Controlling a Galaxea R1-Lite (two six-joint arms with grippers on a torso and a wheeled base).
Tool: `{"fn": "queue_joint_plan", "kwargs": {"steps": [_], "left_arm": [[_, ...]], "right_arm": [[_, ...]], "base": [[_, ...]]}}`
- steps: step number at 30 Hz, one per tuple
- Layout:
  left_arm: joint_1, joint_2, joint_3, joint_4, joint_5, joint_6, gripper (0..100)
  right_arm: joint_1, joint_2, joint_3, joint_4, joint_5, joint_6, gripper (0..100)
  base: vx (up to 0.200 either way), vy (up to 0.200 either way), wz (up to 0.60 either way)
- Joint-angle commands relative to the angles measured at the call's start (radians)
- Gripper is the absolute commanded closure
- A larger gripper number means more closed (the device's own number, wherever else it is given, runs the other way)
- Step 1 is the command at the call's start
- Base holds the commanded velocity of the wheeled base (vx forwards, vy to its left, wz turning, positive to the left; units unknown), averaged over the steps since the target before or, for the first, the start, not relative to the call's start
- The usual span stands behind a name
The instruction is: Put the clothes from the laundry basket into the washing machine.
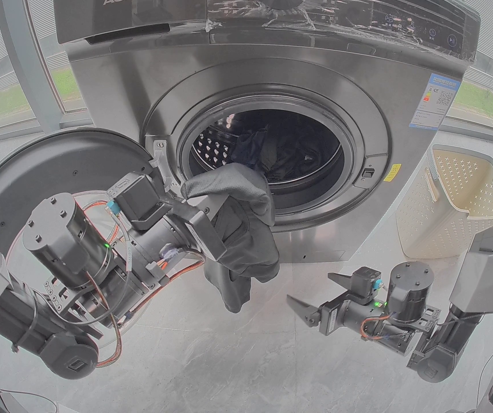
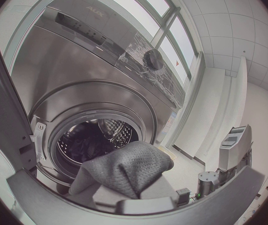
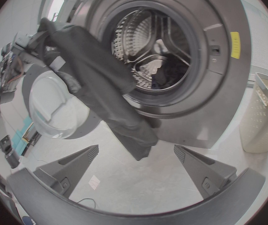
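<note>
A dark grey garment (image 1: 241, 230) hangs from my left gripper (image 1: 209, 216), which is shut on it just in front of the washing machine's open drum (image 1: 269, 144). The cloth drapes over the gripper (image 2: 131, 169) and dangles toward the floor (image 3: 109, 91). Dark clothes lie inside the drum (image 2: 87, 142). My right gripper (image 1: 321, 296) is open and holds nothing, low over the floor to the right of the garment; its fingers (image 3: 77, 160) point at the machine. A cream laundry basket (image 1: 464, 202) stands at the machine's right side.
The round machine door (image 1: 57, 173) is swung open to the left, behind my left arm. Its glass bowl (image 3: 56, 107) faces out. Grey tiled floor (image 1: 229, 351) spreads in front of the machine. Windows run behind the machine.
</note>
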State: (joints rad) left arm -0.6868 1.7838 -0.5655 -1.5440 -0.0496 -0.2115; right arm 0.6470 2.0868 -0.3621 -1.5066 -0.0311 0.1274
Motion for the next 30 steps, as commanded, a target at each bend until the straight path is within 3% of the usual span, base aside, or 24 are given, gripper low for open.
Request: {"fn": "queue_joint_plan", "kwargs": {"steps": [1,10,18,30], "left_arm": [[0.018,0.008,-0.022,-0.001,0.005,-0.002,100],[0.023,0.017,-0.022,0.001,0.005,-0.002,100],[0.023,0.019,-0.022,0.001,0.016,0.0,100],[0.023,0.026,-0.022,-0.001,0.016,0.0,100]], "right_arm": [[0.102,0.052,-0.044,-0.038,0.003,-0.003,0],[0.207,0.153,-0.219,-0.038,0.005,-0.008,0],[0.209,0.225,-0.4,-0.026,0.005,-0.019,0],[0.197,0.288,-0.577,0.037,0.007,-0.028,0]], "base": [[0.0,0.0,0.0],[0.0,0.0,0.0],[0.0,0.0,0.0],[0.0,0.0,0.0]]}}
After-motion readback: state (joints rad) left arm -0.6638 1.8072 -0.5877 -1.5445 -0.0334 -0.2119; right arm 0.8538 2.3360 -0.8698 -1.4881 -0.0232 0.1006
